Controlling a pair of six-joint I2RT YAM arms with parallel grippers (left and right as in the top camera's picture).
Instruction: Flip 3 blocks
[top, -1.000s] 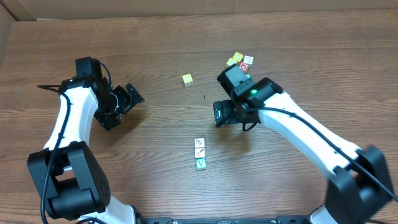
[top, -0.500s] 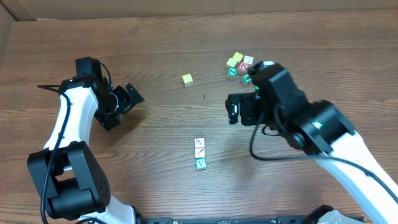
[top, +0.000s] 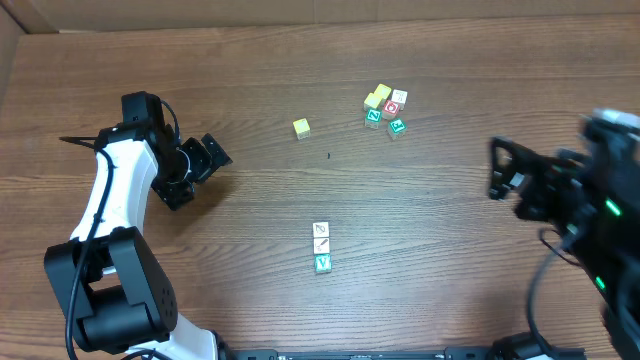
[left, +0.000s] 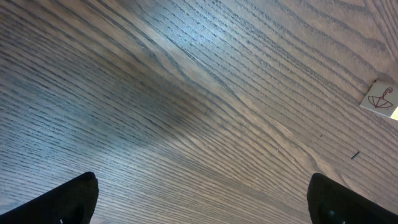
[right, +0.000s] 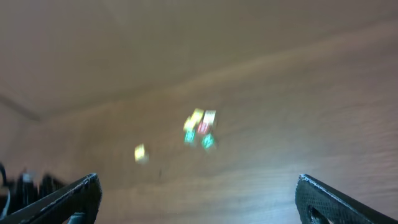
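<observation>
The big brown wooden table (top: 300, 60) held everything. The left arm (top: 112, 190) was bent over the left side, low to the wood. The right arm (top: 585, 205) was up over the right edge, well apart from all the cubes. I think it was out there so it would not hide or bump them. Its own picture was blurry.

The left gripper (left: 205, 199) had its two fingers spread wide with only bare table between them. It held nothing. The right gripper (right: 199, 199) was spread wide too, and nothing was in it. Open fingers like that look ready to grab, but neither hand was near a block.

At the back, just right of the middle, sat a little heap of cubes (top: 385, 108), yellow, red, white and green, touching or just beside each other. They looked like spare ones.

The three blocks (top: 322, 246) lay near the front, about the middle of the table, in a neat short line going from far to near. They were touching or almost touching. The two farther ones had white tops with small reddish marks. The nearest one was the teal-green block (top: 322, 263) with a white letter on top. I think they were lined up so a hand could take them one by one. I could not tell if any had been flipped.

One yellow cube (top: 301, 127) sat alone, farther back.
</observation>
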